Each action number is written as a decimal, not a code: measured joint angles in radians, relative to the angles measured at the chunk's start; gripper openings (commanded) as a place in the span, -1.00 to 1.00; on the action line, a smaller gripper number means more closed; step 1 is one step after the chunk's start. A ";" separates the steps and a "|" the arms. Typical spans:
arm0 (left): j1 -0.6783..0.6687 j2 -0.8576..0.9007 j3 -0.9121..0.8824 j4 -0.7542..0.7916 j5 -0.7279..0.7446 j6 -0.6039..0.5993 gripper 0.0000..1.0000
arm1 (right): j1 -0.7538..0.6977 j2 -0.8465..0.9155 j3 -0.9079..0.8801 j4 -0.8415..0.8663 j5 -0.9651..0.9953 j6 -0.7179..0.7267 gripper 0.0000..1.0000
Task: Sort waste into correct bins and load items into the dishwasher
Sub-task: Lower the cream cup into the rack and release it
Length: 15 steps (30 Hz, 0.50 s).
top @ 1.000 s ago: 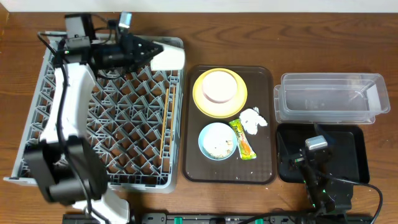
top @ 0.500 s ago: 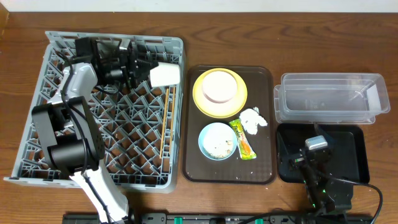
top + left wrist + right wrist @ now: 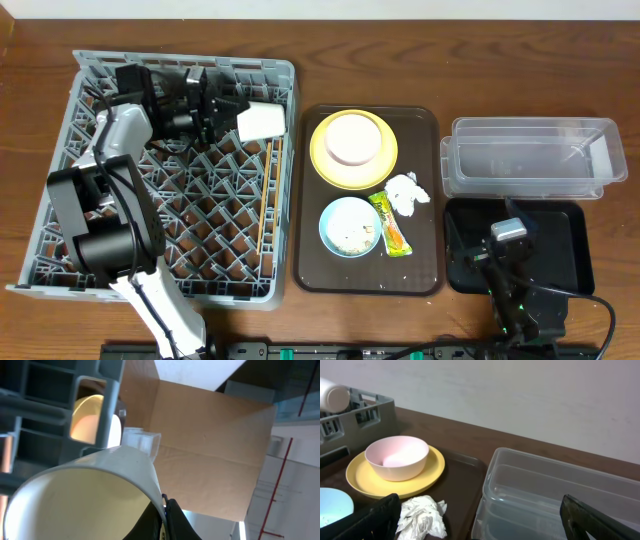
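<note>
Cup [image 3: 262,121], white: rim pinched in left gripper [image 3: 232,113], held sideways over rack [image 3: 180,230]; left wrist view alone showed its cream interior, fingers [image 3: 172,517] mostly cut off. Right gripper [image 3: 480,507]: spread wide, empty, napkin [image 3: 422,516] and tub [image 3: 555,485] ahead. Wrapper [image 3: 392,225] print too small to read.

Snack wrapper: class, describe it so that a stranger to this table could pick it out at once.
Find the brown tray in the middle of the table, just right of the grey rack. On it, the wrapper lies beside the small blue bowl, its far end next to the crumpled white napkin. It is the only long, flat, green-and-yellow strip there.
</note>
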 measured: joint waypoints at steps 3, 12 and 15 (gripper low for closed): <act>0.002 0.000 0.000 -0.003 -0.025 0.000 -0.85 | 0.000 0.000 0.000 0.000 0.000 0.000 0.98; 0.022 -0.002 0.002 -0.100 -0.138 0.000 -0.85 | 0.000 0.000 0.000 0.000 0.000 0.000 0.98; 0.043 -0.003 0.002 -0.128 -0.196 0.000 -0.85 | 0.000 0.000 0.000 0.000 0.000 0.000 0.99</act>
